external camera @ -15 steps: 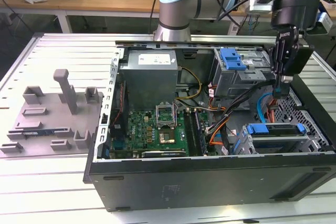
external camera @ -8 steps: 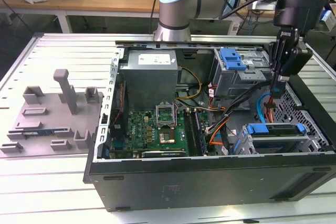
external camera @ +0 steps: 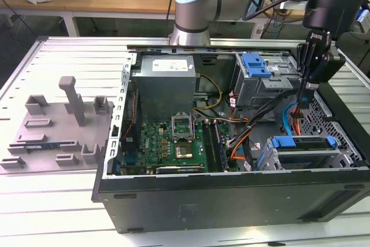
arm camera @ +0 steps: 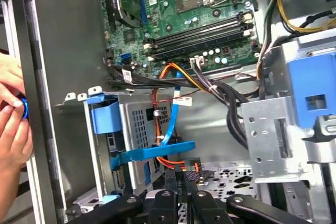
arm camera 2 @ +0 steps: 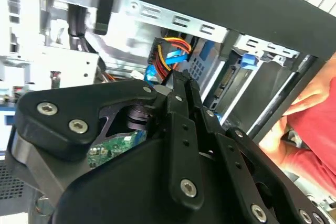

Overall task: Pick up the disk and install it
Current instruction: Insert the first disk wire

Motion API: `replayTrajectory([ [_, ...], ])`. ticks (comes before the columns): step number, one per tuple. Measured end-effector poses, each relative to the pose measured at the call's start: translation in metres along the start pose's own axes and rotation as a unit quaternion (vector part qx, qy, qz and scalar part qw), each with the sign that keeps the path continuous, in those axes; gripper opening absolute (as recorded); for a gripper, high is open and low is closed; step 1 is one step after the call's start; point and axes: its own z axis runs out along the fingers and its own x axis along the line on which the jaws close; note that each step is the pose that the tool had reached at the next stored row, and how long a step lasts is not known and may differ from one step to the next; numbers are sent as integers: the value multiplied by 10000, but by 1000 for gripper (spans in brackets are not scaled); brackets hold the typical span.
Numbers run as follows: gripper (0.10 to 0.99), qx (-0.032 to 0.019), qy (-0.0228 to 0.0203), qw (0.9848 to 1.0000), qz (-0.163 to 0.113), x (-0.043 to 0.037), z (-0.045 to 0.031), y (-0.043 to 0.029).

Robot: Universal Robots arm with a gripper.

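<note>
Even, bright, diffuse light falls on the pale counter (external camera: 52, 201); inside the case (external camera: 231, 203), softer shade. In the second wrist view, bare metal bays (arm camera 2: 63, 3) glare white behind the dark end effector (arm camera 2: 179, 81).

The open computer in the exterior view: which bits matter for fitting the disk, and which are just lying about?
Part of the job: the disk, blue-framed, in the bay at the exterior view's right; the gripper, jaws shut, near that bay.

Just there: power supply box; motherboard; blue latch; grey fixture outside the case.
</note>
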Motion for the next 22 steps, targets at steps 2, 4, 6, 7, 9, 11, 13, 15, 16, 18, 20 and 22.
replayTrajectory([
  [2,169,10,-12,10000,-11,226,88,-22],
  [4,169,10,-33,10000,-13,275,104,-30],
  [6,169,3,-121,9999,-18,348,122,-43],
  [7,169,0,-155,9999,-19,366,125,-46],
  [9,169,-8,-242,9997,-22,409,132,-54],
  [11,169,-20,-364,9993,-27,463,139,-64],
  [13,169,-27,-435,9990,-30,492,141,-69],
  [15,169,-34,-548,9985,-38,544,140,-78],
  [16,169,-33,-565,9984,-40,561,143,-80],
  [18,169,-16,-585,9983,-75,601,151,-81],
  [20,169,6,-591,9982,-126,619,155,-76],
  [22,169,31,-598,9980,-196,625,155,-73],
])
